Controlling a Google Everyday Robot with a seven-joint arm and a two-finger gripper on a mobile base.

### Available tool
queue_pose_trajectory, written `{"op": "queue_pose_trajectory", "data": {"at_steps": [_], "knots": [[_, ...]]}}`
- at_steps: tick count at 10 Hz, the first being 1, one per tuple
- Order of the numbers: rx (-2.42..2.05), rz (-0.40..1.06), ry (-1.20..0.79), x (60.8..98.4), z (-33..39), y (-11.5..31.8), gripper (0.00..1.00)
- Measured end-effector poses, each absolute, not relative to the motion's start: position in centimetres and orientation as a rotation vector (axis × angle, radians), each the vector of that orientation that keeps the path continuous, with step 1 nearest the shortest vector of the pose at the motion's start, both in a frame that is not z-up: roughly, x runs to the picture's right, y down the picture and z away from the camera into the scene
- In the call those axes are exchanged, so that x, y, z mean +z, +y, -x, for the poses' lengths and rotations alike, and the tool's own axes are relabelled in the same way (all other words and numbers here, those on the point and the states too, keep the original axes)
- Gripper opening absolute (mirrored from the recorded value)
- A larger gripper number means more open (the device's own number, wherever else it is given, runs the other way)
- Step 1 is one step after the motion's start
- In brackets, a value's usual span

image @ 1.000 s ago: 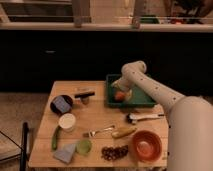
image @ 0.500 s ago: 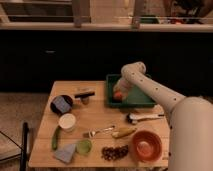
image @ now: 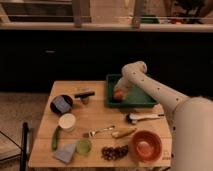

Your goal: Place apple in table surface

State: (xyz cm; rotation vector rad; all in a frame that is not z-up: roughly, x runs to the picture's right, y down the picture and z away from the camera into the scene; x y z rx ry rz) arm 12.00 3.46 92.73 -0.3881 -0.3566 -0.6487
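Note:
The apple [image: 118, 94], small and orange-red, is in the green tray [image: 142, 102] at the back right of the tan wooden table surface [image: 100, 117]. My gripper [image: 121, 93] is at the end of the white arm that reaches down into the tray from the right. It is right at the apple, partly covering it.
On the table: a dark bowl [image: 61, 104], a black object [image: 84, 93], a white cup [image: 67, 121], a green vegetable [image: 55, 138], a fork [image: 100, 132], a banana-like item [image: 123, 132], dark red grapes [image: 114, 152], an orange-red bowl [image: 145, 145], a utensil [image: 143, 117].
The arm and gripper stay over the tray at the apple; there is only a slight shift, and the apple remains in the tray.

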Motion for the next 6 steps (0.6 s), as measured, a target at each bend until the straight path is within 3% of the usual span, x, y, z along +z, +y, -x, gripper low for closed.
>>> {"op": "queue_pose_trajectory", "data": {"at_steps": [6], "knots": [[-0.684, 0.368, -0.378, 89.0, -12.7, 0.7, 0.00]]}}
